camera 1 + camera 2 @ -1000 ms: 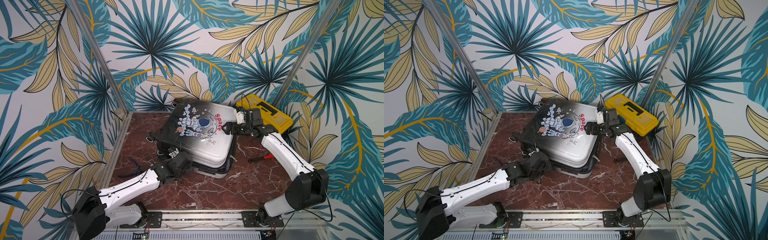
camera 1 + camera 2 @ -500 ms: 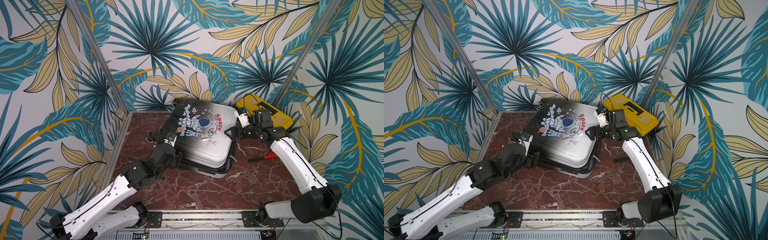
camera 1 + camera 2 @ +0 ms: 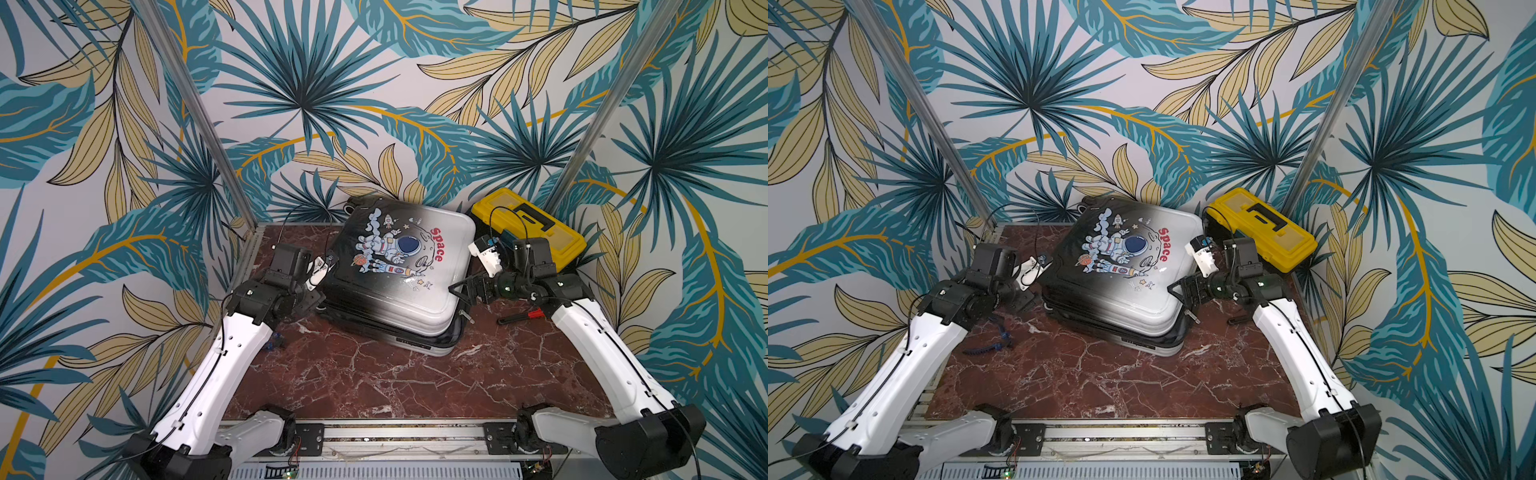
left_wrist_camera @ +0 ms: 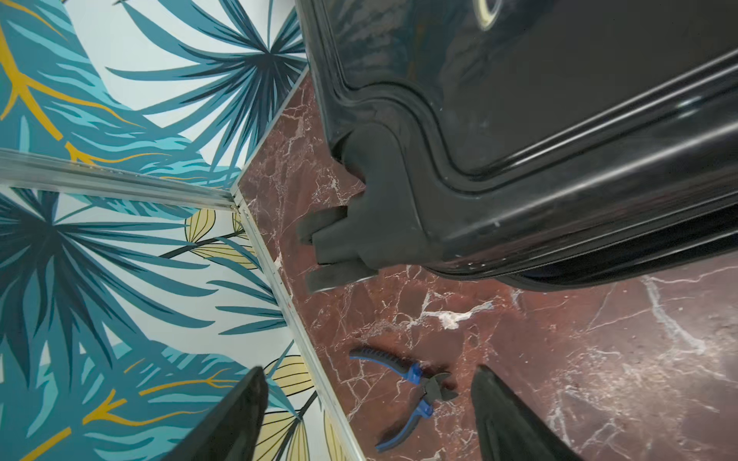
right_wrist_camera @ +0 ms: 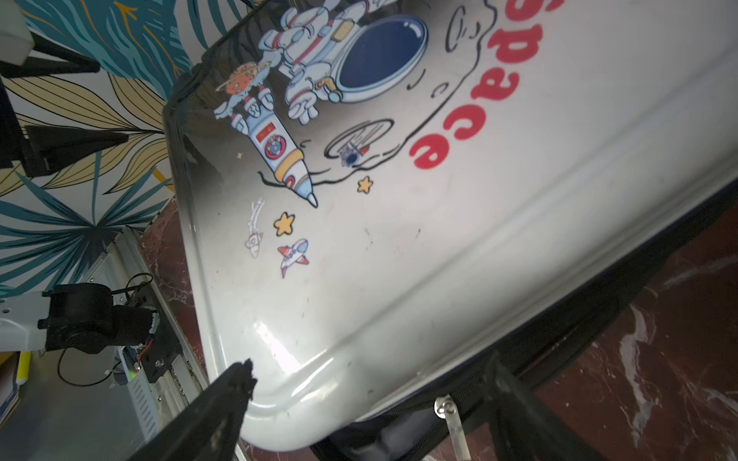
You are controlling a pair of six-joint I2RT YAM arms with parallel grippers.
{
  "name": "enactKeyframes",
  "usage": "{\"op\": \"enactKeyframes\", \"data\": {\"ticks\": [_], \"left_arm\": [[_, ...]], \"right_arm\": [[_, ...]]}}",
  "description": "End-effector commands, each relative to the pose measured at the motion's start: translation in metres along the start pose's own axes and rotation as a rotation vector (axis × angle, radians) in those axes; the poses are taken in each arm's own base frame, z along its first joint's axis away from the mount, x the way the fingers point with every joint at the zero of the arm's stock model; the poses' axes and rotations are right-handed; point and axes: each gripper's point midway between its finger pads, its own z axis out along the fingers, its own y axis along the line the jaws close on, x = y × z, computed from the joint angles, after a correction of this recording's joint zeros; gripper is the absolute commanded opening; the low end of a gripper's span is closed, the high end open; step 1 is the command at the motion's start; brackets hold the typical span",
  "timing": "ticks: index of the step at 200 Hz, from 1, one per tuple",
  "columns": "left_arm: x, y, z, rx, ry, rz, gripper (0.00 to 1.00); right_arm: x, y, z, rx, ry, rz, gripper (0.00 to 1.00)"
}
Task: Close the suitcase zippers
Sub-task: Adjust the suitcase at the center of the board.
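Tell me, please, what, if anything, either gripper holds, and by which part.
Nothing is held; the left gripper and the right gripper are both open.

1. The walls (image 3: 374,83) carry wallpaper with big teal and pale yellow leaves on a light ground.
2. 2 metal posts (image 3: 199,116) rise from the back corners.
3. The table surface (image 3: 374,382) is red-brown marble with white veins.
4. A metal rail (image 3: 395,434) runs along its front edge.
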Motion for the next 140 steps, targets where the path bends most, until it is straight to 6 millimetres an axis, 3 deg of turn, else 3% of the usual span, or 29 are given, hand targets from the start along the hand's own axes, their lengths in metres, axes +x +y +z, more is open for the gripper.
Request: {"op": "enactKeyframes", "data": {"ticks": [1, 32, 80, 119, 140], "left_arm": [[-0.003, 0.01, 0.011, 0.011, 0.04, 0.119, 0.86], [0.005, 0.027, 0.036, -0.019, 0.158, 0.214, 0.88], [0.004, 0.057, 0.055, -0.033, 0.164, 0.288, 0.9], [-0.007, 0.051, 0.075, 0.019, 0.117, 0.396, 0.9], [-0.012, 0.048, 0.083, 0.036, 0.112, 0.397, 0.9]], "right_arm": [[0.029, -0.016, -0.007, 0.124, 0.054, 0.07, 0.91], [0.048, -0.019, -0.006, 0.141, 0.038, 0.156, 0.9], [0.082, -0.035, 0.005, 0.22, 0.051, 0.424, 0.9], [0.112, -0.033, 0.014, 0.208, 0.079, 0.604, 0.9], [0.109, -0.029, 0.02, 0.158, 0.012, 0.717, 0.9]]}}
